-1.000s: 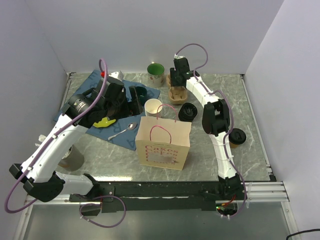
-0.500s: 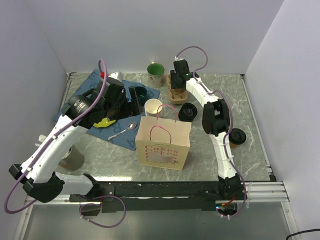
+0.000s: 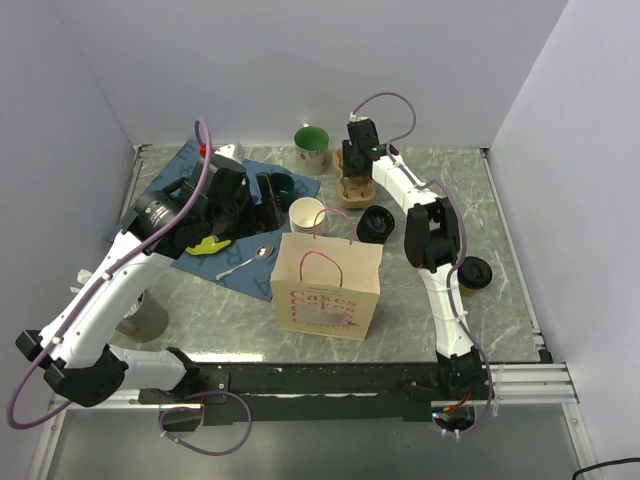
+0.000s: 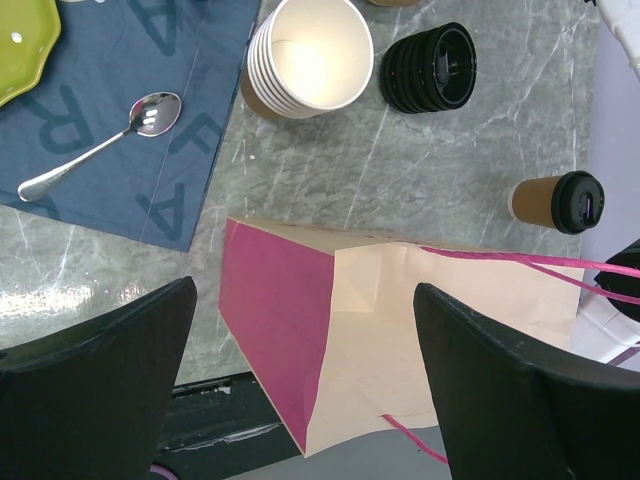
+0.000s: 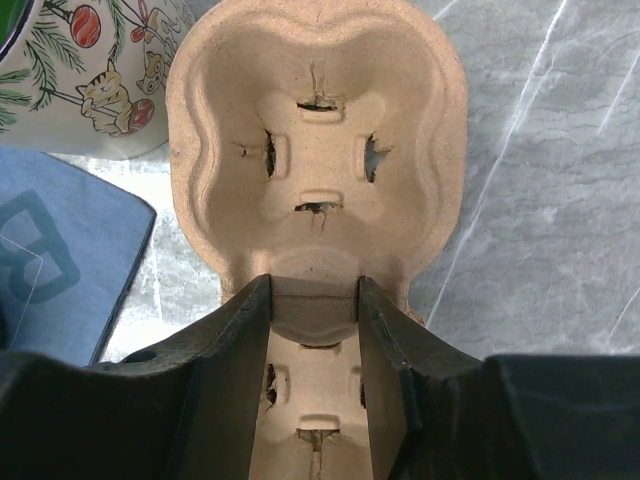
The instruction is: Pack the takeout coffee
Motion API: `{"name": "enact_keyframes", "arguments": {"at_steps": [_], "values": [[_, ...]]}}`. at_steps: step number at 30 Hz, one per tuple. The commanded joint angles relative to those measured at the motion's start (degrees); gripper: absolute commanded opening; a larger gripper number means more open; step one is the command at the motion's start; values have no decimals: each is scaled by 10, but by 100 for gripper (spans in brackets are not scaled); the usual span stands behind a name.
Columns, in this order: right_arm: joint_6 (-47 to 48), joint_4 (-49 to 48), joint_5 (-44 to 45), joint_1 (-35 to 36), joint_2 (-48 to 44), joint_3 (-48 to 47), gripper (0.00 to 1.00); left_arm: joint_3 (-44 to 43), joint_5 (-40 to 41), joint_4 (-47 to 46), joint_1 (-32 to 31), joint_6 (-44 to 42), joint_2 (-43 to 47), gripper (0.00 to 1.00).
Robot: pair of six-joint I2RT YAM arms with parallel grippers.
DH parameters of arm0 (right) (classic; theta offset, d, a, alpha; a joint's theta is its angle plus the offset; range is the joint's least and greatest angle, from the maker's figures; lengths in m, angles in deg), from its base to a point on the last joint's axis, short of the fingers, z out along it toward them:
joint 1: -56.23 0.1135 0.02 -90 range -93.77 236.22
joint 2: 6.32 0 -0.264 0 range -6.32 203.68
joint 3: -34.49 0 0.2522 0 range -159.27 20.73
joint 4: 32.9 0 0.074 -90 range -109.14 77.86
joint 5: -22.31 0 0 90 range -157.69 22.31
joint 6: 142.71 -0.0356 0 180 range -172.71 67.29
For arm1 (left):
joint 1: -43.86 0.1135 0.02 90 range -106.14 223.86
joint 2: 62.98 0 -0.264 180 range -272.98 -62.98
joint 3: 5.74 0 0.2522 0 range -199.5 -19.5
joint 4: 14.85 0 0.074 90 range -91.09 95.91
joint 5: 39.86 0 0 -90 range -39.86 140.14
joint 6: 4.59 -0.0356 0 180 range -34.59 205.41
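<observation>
2 tools in play: the right tool [image 5: 313, 300] is clenched on the centre ridge of the pulp cup carrier [image 5: 315, 130], straddling it, with a Christmas mug [image 5: 80, 70] just beside the carrier's far end. The left tool [image 4: 305, 300] hangs released, jaws wide, over the open paper bag [image 4: 270, 330]. The takeout coffee [image 4: 563, 200] stands upright on the tabletop [image 4: 420, 170], beyond the bag from that tool, untouched.
</observation>
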Motion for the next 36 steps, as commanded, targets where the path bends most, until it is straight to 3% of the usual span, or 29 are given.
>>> {"name": "enact_keyframes", "arguments": {"at_steps": [1,21,32,36], "values": [[6,-16,13,2,-44,-21,45,-2,7,-12,0,-4,12,97],[59,-83,17,4,-71,-11,46,-1,0,-15,-1,-8,8,97],[-43,-50,-20,-3,-70,-11,47,2,-4,-24,-1,-1,4,97],[-11,-61,-6,-3,-72,-11,47,4,-4,-24,-1,3,6,97]]}}
